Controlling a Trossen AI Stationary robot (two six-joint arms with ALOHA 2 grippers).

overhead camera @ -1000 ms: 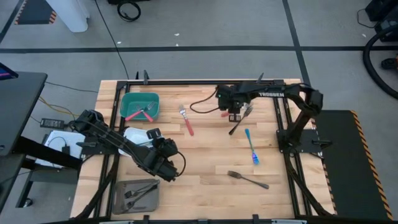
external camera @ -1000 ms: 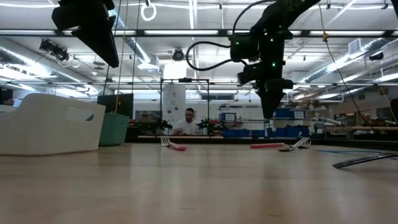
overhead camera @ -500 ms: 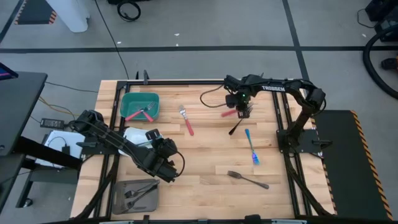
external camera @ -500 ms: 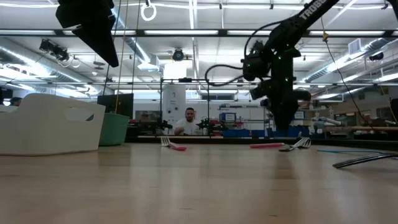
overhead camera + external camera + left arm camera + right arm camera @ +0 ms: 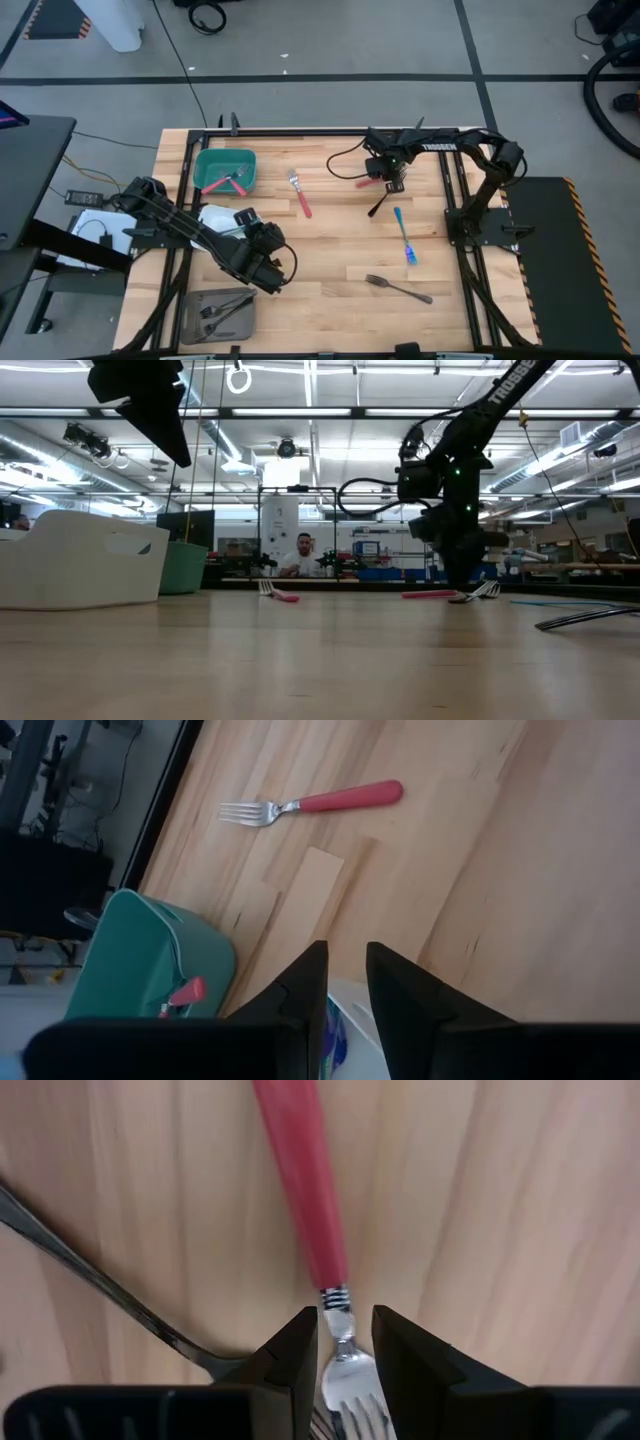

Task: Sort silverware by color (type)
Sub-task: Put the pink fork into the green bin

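The right gripper [image 5: 344, 1342] was down at the far right part of the light wooden table [image 5: 330, 265]; its wrist view alone showed the two dark fingers set astride the metal neck of a red-handled fork [image 5: 304, 1185], one on each side with a slim gap showing, so whether they pinched it or merely straddled it could not be told; a dark grey metal fork [image 5: 95, 1285] lay slantwise just beside it, its head near the red one's tines. From above, that gripper [image 5: 393, 181] hid the tines; only the red handle [image 5: 366, 182] and the dark fork [image 5: 380, 205] stuck out; the low view put the gripper [image 5: 462, 582] down at the board beside the red handle [image 5: 428, 594].

The left gripper [image 5: 272, 276] hung over the near left of the table, its fingers [image 5: 300, 990] a little apart and empty; its wrist view showed a second red-handled fork [image 5: 312, 802] on bare wood, with the teal bin [image 5: 135, 960] holding a red-handled piece.

Open board lay in the middle; a blue-handled fork [image 5: 403, 235] and another dark metal fork [image 5: 398, 288] lay nearer the right edge; the grey tray [image 5: 218, 312] of dark utensils sat at the near left corner, a white bin [image 5: 80, 558] between it and the teal bin [image 5: 226, 170]; a person [image 5: 303, 556] sat in the room beyond.
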